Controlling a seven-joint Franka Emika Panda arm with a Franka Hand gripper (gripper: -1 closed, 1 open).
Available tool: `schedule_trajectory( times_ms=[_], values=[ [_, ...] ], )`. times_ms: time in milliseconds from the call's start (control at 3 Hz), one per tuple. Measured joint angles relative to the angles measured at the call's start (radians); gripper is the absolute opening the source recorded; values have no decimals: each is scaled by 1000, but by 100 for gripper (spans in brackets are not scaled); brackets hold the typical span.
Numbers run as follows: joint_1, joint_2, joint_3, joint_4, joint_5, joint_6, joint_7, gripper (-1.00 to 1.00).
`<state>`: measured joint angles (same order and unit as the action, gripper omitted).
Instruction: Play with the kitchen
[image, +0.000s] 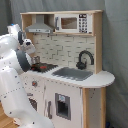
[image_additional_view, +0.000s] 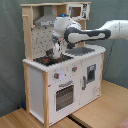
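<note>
1 kitchen (image_additional_view: 60, 75); 1 gripper (image_additional_view: 52, 52) over 1 hob (image_additional_view: 48, 59).

The kitchen (image_additional_view: 65, 75) stands directly on light wooden tabletops (image_additional_view: 107, 107).

Nothing readable from here: the microwave (image: 73, 23) high above the gripper (image_additional_view: 56, 51) shows only small blurred marks on its keypad, no legible numbers or brand.
</note>
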<state>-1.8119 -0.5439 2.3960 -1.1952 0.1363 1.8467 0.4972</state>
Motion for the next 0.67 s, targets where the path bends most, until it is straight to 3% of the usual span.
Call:
schedule_trajectory(
  times_ms=[333,667],
  values=[
    [-14,-32,1,3,48,71,0,-100],
    [-14,-31,1,3,48,71,0,100]
  ],
)
